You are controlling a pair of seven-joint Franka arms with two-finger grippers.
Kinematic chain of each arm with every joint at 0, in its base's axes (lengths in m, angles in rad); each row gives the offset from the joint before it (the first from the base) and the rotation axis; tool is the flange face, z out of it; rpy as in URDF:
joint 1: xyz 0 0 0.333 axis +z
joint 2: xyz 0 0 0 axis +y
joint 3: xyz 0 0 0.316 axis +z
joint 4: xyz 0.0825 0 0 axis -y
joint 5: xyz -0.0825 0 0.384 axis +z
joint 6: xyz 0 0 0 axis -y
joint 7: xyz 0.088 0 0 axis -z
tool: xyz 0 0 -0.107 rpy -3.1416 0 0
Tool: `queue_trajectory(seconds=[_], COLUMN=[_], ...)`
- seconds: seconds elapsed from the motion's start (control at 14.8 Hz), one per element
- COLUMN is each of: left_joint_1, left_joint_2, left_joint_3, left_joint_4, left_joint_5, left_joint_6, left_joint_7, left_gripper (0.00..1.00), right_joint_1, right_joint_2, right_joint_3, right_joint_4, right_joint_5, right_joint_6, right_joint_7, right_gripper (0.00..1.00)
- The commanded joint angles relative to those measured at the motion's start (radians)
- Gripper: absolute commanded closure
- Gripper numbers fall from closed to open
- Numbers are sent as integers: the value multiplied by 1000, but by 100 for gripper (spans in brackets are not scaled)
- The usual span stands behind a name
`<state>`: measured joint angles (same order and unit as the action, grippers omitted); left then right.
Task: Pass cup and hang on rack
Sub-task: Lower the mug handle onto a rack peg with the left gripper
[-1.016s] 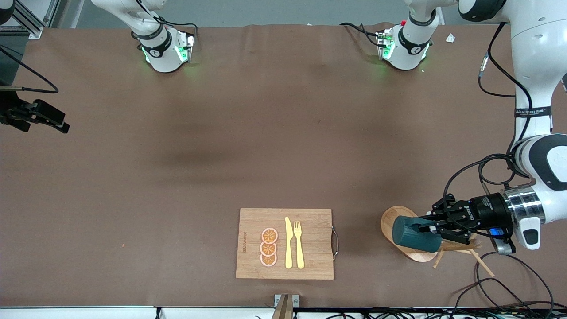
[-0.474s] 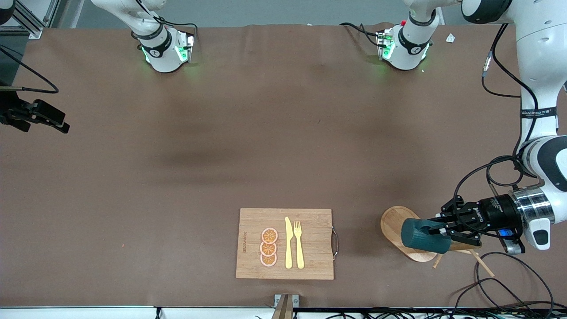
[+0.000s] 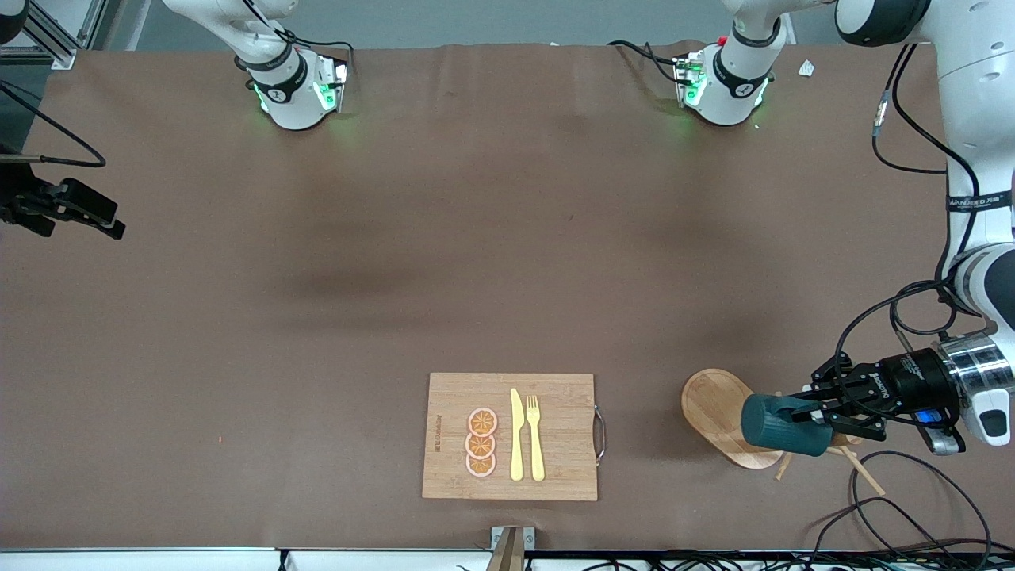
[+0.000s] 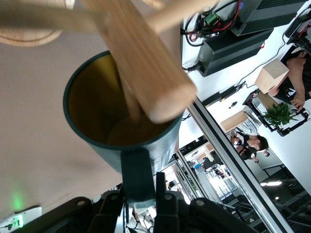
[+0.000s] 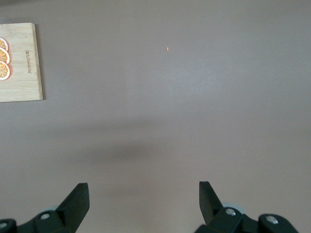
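Cup [image 3: 781, 424], claw-gripped, farther onto rack [image 3: 718, 412]

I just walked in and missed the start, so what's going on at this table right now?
The left gripper is shut on the handle of a dark teal cup, held on its side over the wooden rack at the left arm's end of the table. In the left wrist view, one of the rack's pegs reaches into the cup's mouth. The right gripper waits, open, above bare table. A cutting board with orange slices, a knife and a fork lies untouched near the front camera.
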<state>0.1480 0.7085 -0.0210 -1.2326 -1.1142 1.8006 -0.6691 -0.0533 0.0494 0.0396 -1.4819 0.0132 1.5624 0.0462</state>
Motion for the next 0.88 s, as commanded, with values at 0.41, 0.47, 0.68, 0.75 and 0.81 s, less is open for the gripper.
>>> queue_trajectory(seconds=[0.41,0.47,0.68,0.75,0.81], left_joint_1=[18,18,27,27,27], left_joint_2=[20,22,28,28,29], left_joint_3=[-5,-5,-5,-5,-5], left_joint_4=[4,4,4,4,4], left_joint_5=[7,7,7,7,5], left_joint_6=[-30,-30,-40,-40,-40], left_joint_7=[39,43,69,69,69], left_gripper=[97,97,96,96,95], right_joint_1=[6,6,6,6,6], right_joint_2=[-20,-20,-20,-20,-19], right_joint_3=[2,2,2,2,2], right_joint_4=[-14,-14,-15,-15,-15], right_joint_5=[-13,-13,-12,-13,-13], right_joint_6=[5,5,7,7,7], right_joint_7=[18,18,18,18,18], right_gripper=[0,0,0,0,0])
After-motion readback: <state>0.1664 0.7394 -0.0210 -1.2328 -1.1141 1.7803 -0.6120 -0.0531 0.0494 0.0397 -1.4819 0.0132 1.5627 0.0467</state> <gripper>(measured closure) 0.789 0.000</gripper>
